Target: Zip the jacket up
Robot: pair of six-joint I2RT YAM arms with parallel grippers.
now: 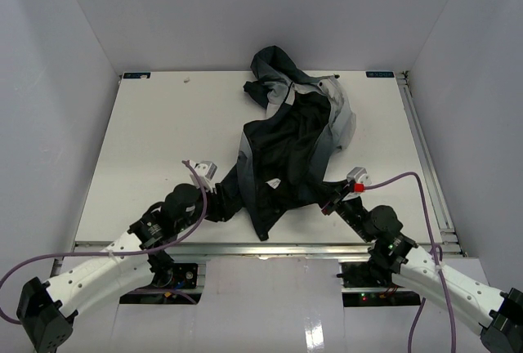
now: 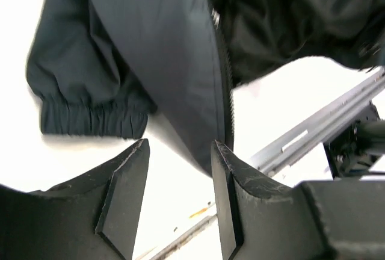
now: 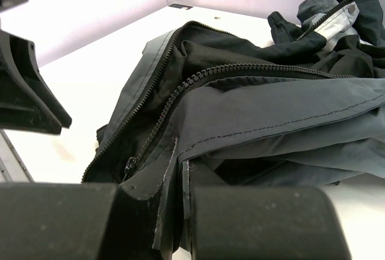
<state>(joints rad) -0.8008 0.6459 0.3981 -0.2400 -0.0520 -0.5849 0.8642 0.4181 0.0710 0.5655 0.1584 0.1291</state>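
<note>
**Item:** jacket [image 1: 294, 145], one, dark with pale grey panels.

**Location:** mid-table [image 1: 147, 140], spread open and rumpled. The hood [image 1: 274, 63] points to the far edge and the hem to the near edge, between my two arms.

**Left gripper** [image 2: 180, 144]: jaws apart, nothing between them. It hangs over bare table at the hem corner. A front edge with its zipper teeth [image 2: 227, 85] runs just past my right-hand finger, and an elasticated cuff [image 2: 90, 115] lies to the other side.

**Right gripper** [image 3: 179, 170]: fingers pressed together on a thin fold of the jacket's front panel, low down near the hem. The second row of teeth [image 3: 198, 76] curves away from it up toward the collar. A small dark lump sits at the bottom of that row. It may be the slider, but I cannot tell.

**Handling, by my estimate:**
- Light, thin shell cloth, entirely limp. It will not hold any shape I give it.
- The surface looks smooth, so a shallow pinch is likely to slip.
- It bunches when pushed and only goes straight under tension.
- It is not fragile. The one risk is cloth catching in the teeth.

**Where to take hold:** at the stitched edge beside the teeth, right at the hem. The doubled seam gives the pads something firm there, and one hand can anchor each side.
</note>
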